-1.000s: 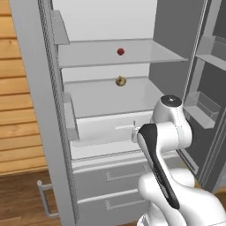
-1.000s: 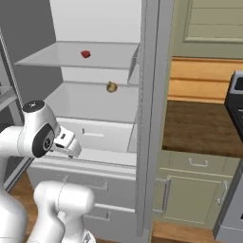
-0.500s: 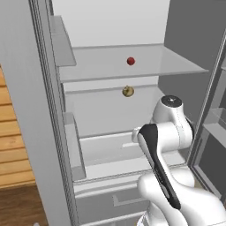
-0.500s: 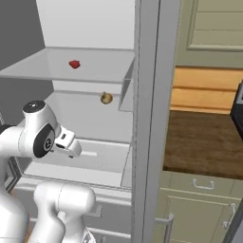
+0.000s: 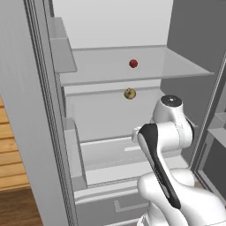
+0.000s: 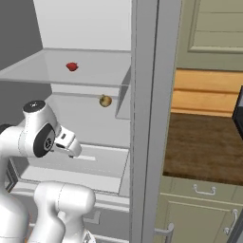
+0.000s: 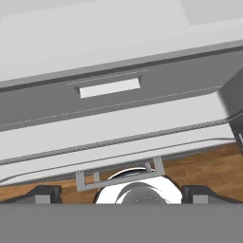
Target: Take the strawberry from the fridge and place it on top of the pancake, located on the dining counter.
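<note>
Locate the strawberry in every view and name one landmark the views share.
Left base view: strawberry upper centre-right, on the upper fridge shelf.
Right base view: upper left, on that shelf.
Hand view: not in it.
Shared landmark: the yellowish-brown fruit one shelf below.

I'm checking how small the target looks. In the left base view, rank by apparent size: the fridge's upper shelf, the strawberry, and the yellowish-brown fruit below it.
1. Upper shelf, by far the largest.
2. Yellowish-brown fruit.
3. Strawberry.
The two fruits look nearly alike, so their order is unsure.
</note>
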